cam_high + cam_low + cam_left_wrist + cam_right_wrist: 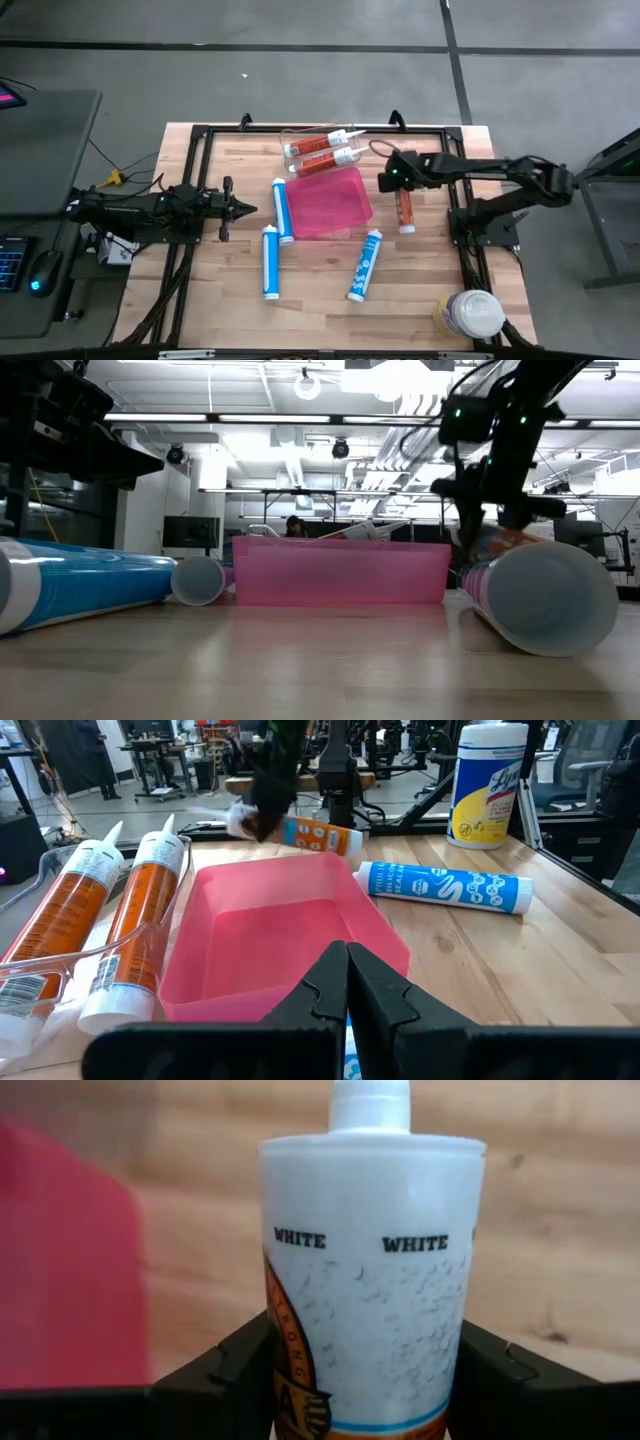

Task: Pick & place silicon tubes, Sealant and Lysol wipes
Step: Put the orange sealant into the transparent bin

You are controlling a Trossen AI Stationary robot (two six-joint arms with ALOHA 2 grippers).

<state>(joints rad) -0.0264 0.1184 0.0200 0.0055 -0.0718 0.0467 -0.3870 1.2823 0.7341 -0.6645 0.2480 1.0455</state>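
Orange-and-white sealant cartridge (370,1280) sits clamped in the right gripper (400,192) jaws at the pink plastic bin's (330,203) three o'clock; seemingly nozzle-end, so it could swing loose. Left gripper (243,209) jaws are closed.

I counted three blue tubes (283,209) (269,262) (365,265) and three orange sealant cartridges (318,147) (322,161) (404,210). I also saw one pink bin (350,220), one clear tray (288,150) and one Lysol wipes canister (470,314).

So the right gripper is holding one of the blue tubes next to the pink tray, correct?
Not quite. The right gripper is next to the pink tray, but it holds an orange-and-white sealant cartridge marked WHITE, not a blue tube. The right wrist view shows it between the fingers.
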